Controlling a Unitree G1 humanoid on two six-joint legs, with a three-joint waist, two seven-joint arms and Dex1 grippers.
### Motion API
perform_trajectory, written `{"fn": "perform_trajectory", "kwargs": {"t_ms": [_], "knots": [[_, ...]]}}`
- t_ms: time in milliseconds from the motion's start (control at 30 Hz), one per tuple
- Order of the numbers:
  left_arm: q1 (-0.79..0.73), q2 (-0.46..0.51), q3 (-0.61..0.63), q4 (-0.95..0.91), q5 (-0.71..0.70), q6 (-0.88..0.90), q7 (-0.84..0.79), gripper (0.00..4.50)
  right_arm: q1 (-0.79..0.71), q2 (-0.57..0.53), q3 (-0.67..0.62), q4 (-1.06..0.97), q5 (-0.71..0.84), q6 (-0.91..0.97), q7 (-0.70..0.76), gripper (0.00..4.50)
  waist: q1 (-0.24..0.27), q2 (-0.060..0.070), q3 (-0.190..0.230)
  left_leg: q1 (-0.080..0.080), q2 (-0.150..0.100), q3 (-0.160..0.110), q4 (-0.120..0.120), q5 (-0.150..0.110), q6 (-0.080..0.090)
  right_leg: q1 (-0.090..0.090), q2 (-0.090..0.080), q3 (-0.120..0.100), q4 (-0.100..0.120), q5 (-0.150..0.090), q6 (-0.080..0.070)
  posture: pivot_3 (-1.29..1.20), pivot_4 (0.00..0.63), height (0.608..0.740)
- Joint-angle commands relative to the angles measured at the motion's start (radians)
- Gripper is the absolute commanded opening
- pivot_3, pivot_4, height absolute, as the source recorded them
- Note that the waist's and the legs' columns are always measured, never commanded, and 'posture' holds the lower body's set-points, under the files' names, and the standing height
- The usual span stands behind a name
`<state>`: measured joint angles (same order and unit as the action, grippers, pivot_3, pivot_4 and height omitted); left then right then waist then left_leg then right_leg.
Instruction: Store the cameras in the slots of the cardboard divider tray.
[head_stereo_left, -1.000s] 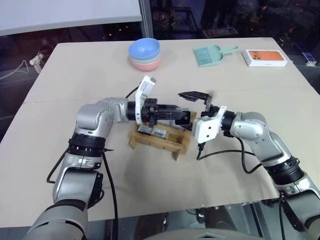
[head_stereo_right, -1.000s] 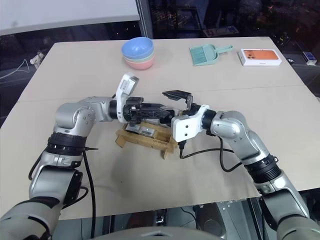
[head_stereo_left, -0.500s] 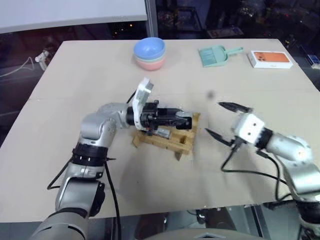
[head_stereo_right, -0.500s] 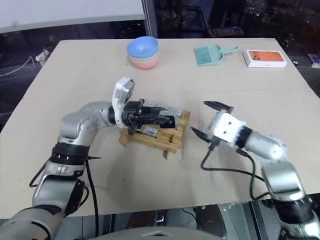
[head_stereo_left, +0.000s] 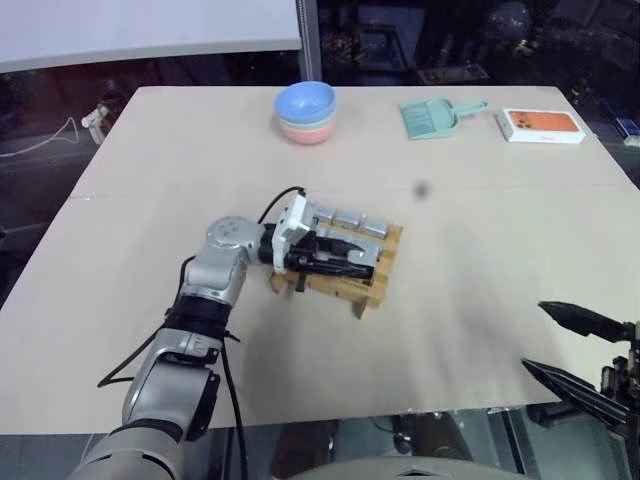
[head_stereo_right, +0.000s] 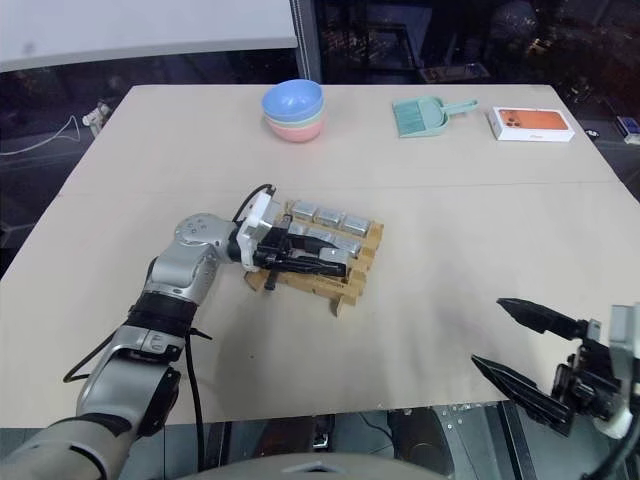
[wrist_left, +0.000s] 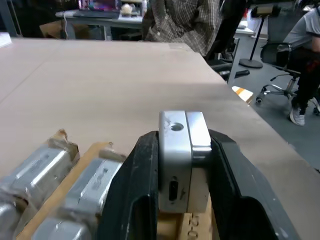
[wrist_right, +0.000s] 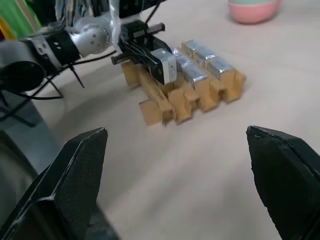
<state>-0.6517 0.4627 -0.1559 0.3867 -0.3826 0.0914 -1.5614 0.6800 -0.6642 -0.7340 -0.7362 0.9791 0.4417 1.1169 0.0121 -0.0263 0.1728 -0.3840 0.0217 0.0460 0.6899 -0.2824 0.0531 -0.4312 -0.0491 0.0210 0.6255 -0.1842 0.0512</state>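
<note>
On my worktop (head_stereo_left: 150, 200) I count one tan cardboard divider tray (head_stereo_left: 380, 285), three silver-grey boxy cameras (head_stereo_left: 346, 219) along its far row, one stack of pastel bowls (head_stereo_left: 306, 110), one teal dustpan (head_stereo_left: 432, 116), and one white-and-orange flat box (head_stereo_left: 541, 125).

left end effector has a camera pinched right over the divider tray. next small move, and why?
Probably ease the left end effector down so the camera seats in the slot beneath it, then open. The camera is clamped upright between the fingers at the near row of the cardboard divider tray, whose far slots already hold cameras. The right end effector is open and well off to the side.
</note>
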Motion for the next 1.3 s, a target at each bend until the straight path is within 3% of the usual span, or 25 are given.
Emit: {"fn": "perform_trajectory", "kwargs": {"t_ms": [33,333,833,1067,1167,1300], "knots": [[-0.031,-0.011,0.007,0.018,0.015,-0.042,-0.001,1.08,0.039,-0.01,-0.025,0.02,-0.029,-0.06,0.113,4.4,0.001,0.0,0.0,0.0,0.0,0.0,0.0,0.0,0.0,0.0,0.0,0.0,0.0,0.0,0.0,0.0,0.15,0.74],[-0.07,-0.025,0.008,0.104,0.079,-0.171,0.006,1.08,0.046,-0.029,-0.001,0.093,-0.107,-0.143,0.241,4.4,0.002,0.0,0.0,0.0,0.0,0.0,0.0,0.0,0.0,0.0,0.0,0.0,0.0,0.0,0.0,0.0,0.15,0.74],[-0.093,-0.012,-0.021,0.173,0.087,-0.208,-0.053,1.08,0.042,-0.058,0.031,0.108,-0.152,-0.146,0.252,4.4,0.001,0.0,0.0,0.0,0.0,-0.001,0.0,0.0,0.0,0.0,0.0,0.0,0.0,0.0,0.0,0.0,0.15,0.74],[-0.105,-0.028,-0.015,0.178,0.083,-0.136,-0.04,1.08,0.029,-0.076,0.009,0.112,-0.135,-0.149,0.234,4.4,0.002,0.0,0.0,-0.001,0.0,-0.001,0.0,0.0,0.0,0.0,0.0,-0.001,0.0,0.0,0.0,0.0,0.15,0.74],[-0.094,-0.012,-0.046,0.141,0.058,-0.104,-0.052,2.06,0.026,-0.075,0.015,0.101,-0.131,-0.143,0.222,4.5,0.002,0.0,0.0,0.0,0.0,-0.001,0.0,0.0,0.0,0.0,0.0,-0.001,0.0,0.0,0.0,0.0,0.15,0.74],[-0.096,-0.025,-0.03,0.149,0.056,-0.142,-0.053,3.92,0.002,-0.075,0.027,0.087,-0.114,-0.132,0.188,4.5,0.002,0.0,0.0,-0.001,0.0,-0.001,0.0,0.0,0.0,0.0,-0.001,0.0,0.0,0.0,0.0,0.0,0.15,0.74]]}}
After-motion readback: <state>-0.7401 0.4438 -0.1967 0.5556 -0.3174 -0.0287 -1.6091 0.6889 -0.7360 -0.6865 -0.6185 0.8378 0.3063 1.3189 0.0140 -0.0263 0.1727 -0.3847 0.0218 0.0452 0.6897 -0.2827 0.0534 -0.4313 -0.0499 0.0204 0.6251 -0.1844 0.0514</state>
